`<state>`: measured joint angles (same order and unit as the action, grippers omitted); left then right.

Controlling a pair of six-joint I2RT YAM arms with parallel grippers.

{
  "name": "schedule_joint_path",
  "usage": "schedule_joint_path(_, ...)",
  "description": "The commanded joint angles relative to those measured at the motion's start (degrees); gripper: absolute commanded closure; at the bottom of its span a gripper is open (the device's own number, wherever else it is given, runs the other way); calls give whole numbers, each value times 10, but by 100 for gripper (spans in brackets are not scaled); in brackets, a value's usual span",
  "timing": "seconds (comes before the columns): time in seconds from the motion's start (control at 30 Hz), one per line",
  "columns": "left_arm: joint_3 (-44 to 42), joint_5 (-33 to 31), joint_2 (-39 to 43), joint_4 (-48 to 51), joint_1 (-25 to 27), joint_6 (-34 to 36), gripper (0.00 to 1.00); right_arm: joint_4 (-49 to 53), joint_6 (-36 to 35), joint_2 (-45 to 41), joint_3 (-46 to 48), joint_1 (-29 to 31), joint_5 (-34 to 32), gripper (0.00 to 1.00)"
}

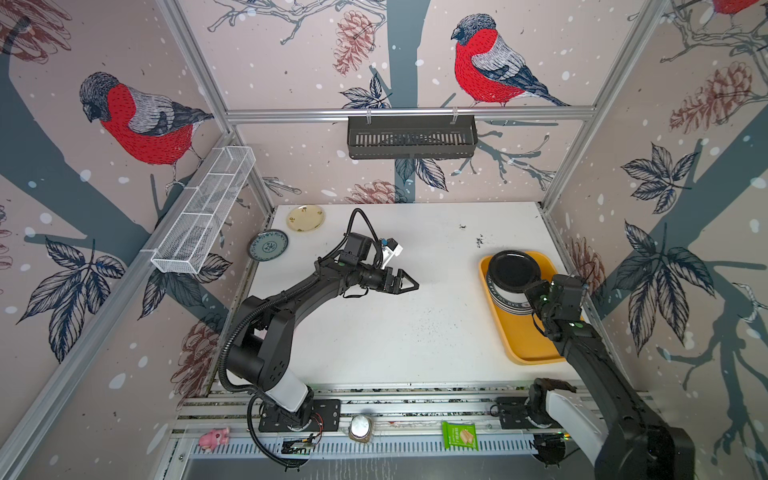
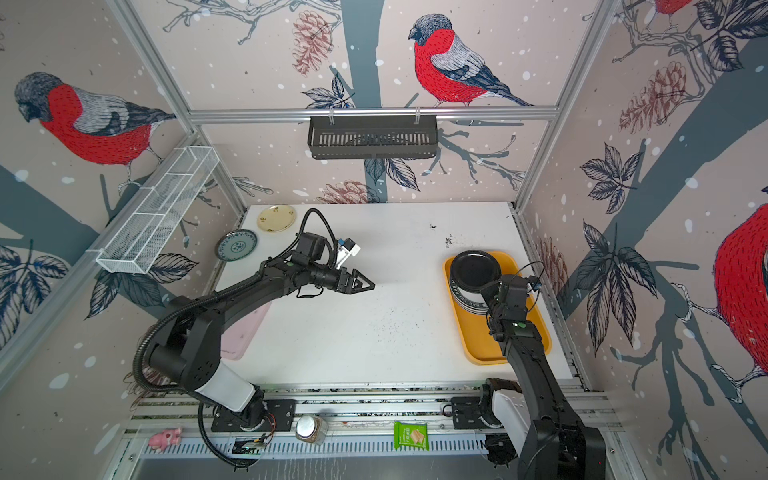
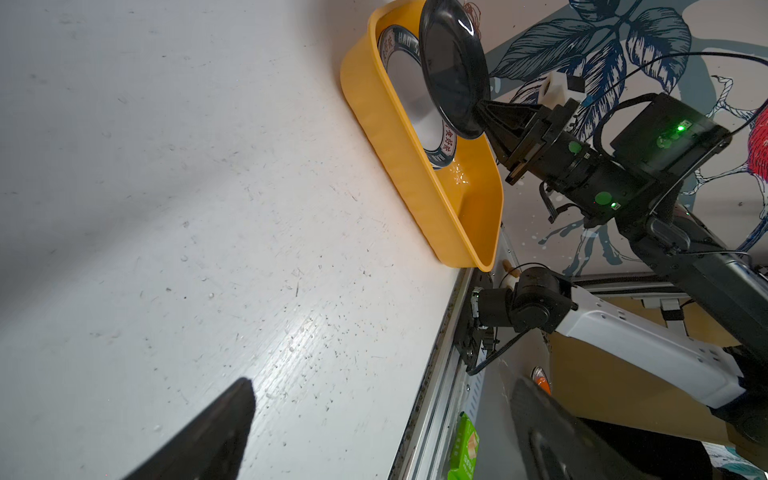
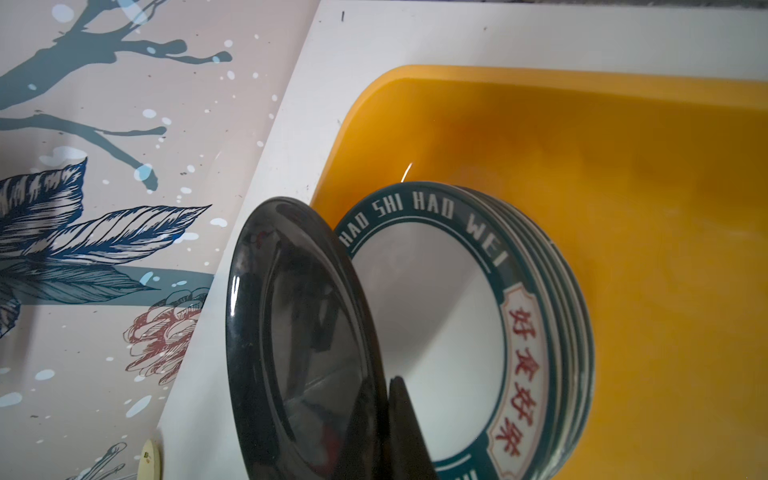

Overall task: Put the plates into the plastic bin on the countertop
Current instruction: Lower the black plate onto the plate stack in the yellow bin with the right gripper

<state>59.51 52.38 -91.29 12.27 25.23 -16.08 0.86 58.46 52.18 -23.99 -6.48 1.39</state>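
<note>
Robot test cell in a lab.
Aluminium frame [image 1: 409, 113] boxes in a white tabletop [image 1: 415, 332]; bird-print wall panels [image 1: 291, 62] on three sides; left arm [image 1: 299, 291] and right arm [image 1: 598, 357] bolted to slotted rail base [image 1: 415, 409].

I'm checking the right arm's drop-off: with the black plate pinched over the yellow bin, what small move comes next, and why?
Probably lower the right gripper slightly. It grips the black plate by its rim, tilted above the stack of green-rimmed plates in the plastic bin, apparently not yet resting on it, so opening now would drop it.
</note>
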Motion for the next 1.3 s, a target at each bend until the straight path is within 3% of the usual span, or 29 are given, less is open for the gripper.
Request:
schedule_joint_path(0.0,2,6,7,0,0,17,4,-42,-4,-1,16,-19,22,98)
schedule_joint_path(0.7,4,-7,4,7,0,20,4,-64,-12,82,18,-38,51,96)
schedule_joint_path(1.27,6,-11,0,11,0,23,4,-40,-12,83,25,-50,30,94)
